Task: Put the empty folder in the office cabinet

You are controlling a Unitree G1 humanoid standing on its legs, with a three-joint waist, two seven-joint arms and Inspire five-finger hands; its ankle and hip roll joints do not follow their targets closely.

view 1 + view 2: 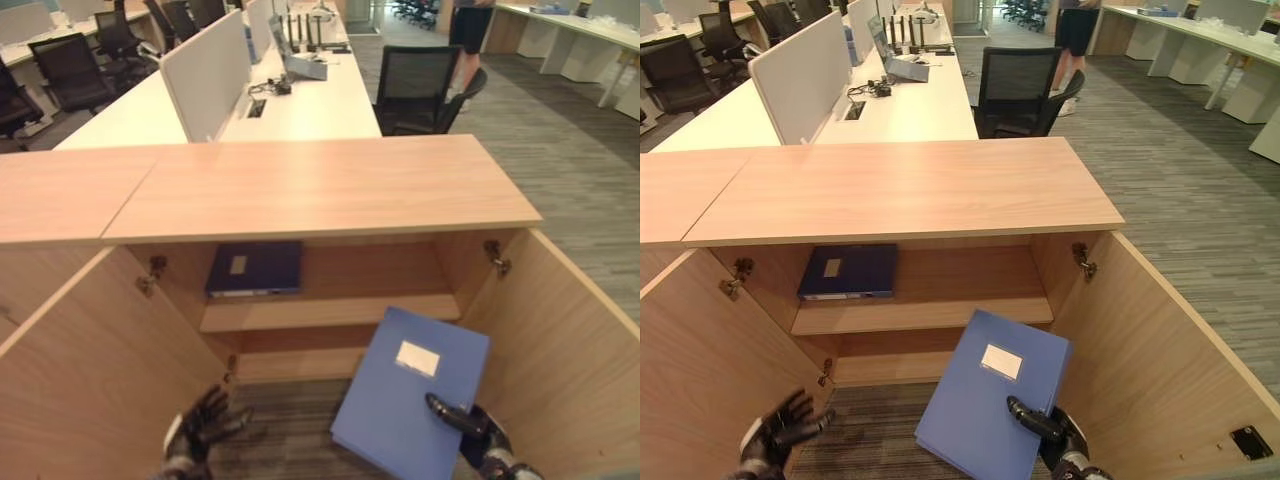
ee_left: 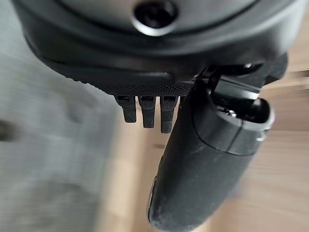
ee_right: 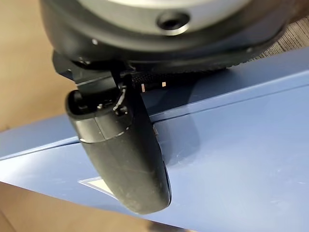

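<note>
While the cabinet [image 1: 330,190] stands with both doors swung wide, the right hand [image 1: 465,420] grips a light blue folder [image 1: 405,395] at its near right edge, thumb pressed on the cover and the fingers hidden beneath it. The folder is tilted, its far end raised toward the cabinet's opening, and it hangs over the carpeted floor [image 1: 285,425] in front of the lower compartment, between the two open doors; a white label [image 1: 417,357] sits on its cover. Inside, a dark blue folder [image 1: 256,268] lies flat on the left part of the shelf [image 1: 330,312]. The left hand [image 1: 205,420] hovers low by the left door [image 1: 95,370], its fingers spread and relaxed, holding nothing. Beyond the cabinet's wooden top, a long white desk [image 1: 300,100] carries a divider panel [image 1: 205,72] and some small equipment, with a black chair [image 1: 420,88] beside it. Farther off, a person's legs [image 1: 468,40] show near the far desks.
</note>
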